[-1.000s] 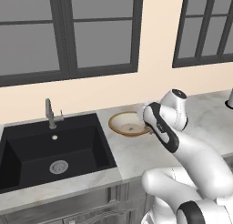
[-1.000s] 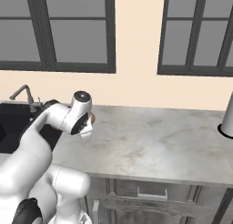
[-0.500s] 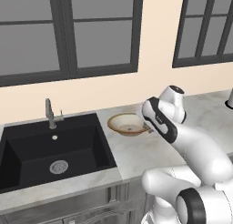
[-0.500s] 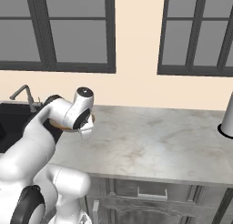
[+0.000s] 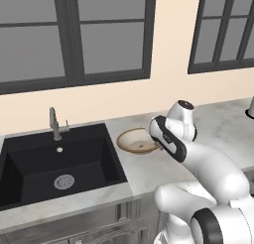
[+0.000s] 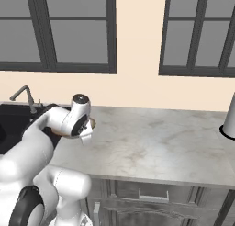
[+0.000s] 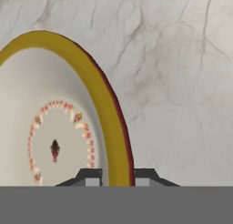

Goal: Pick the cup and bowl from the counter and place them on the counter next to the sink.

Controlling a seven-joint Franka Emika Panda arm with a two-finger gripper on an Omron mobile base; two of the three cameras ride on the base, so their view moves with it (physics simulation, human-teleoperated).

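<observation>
Claw (image 7: 116,177) pinching the bowl (image 5: 136,140) by its rim.

Seen from the hand: one fingertip (image 7: 91,177) inside the pale bowl, the other outside, tan rim between. Seen from the left base: bowl on the marbled tabletop (image 5: 218,124) just right of the sink (image 5: 54,163), its right edge hidden behind the arm.

The white arm (image 6: 50,128) bends over the bowl (image 6: 90,123) on the counter (image 6: 156,142) beside the sink (image 6: 13,124).

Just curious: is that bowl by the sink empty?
Empty, as far as shown: the bowl has only a painted pattern inside; the hand straddles its rim.
</observation>
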